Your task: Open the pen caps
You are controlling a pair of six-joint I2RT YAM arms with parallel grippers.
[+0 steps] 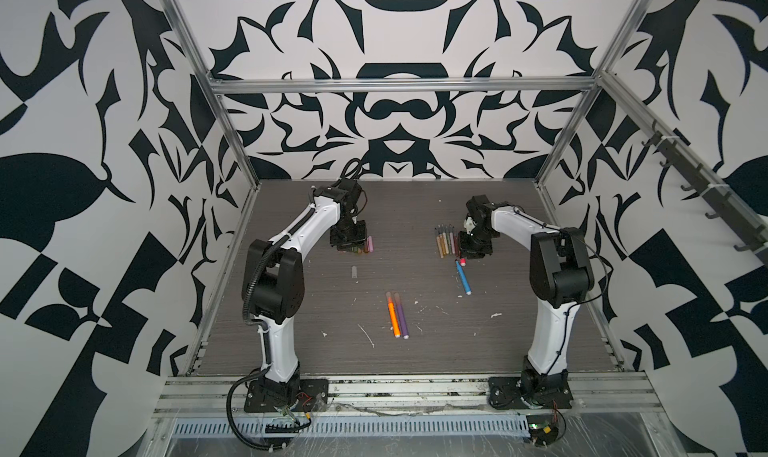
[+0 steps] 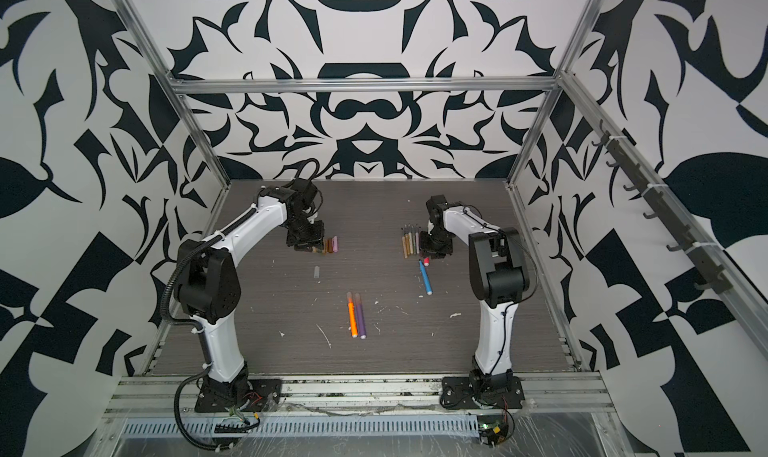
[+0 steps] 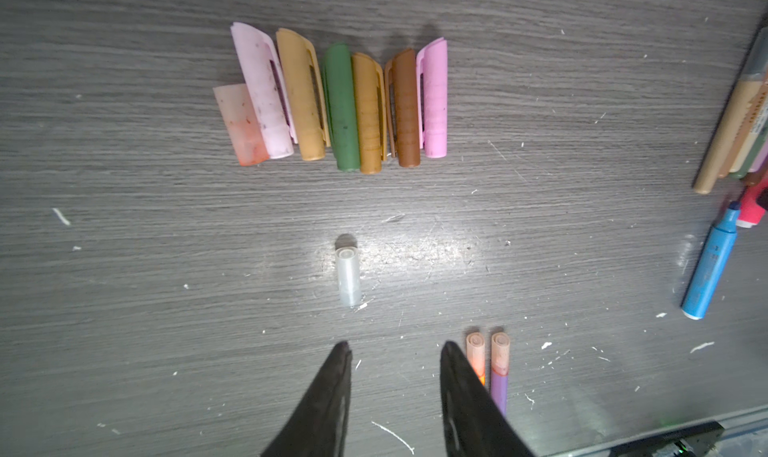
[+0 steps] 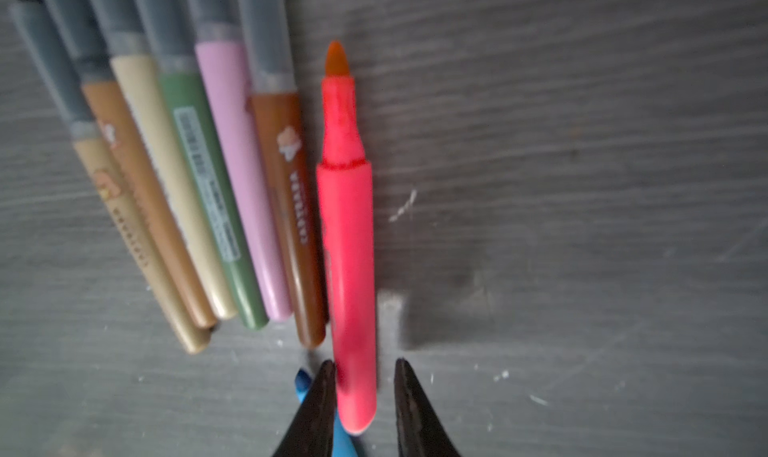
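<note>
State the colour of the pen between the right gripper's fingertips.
Pink-red pen; clearest in the right wrist view.

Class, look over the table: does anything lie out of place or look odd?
One clear cap lies alone, apart from the tidy row of coloured caps. White flecks litter the table.

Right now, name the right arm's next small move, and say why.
Probably close the right pincer on the pink pen: it lies uncapped beside the thin pens, jaws loose around it, while the orange pen and purple pen still wear caps.
</note>
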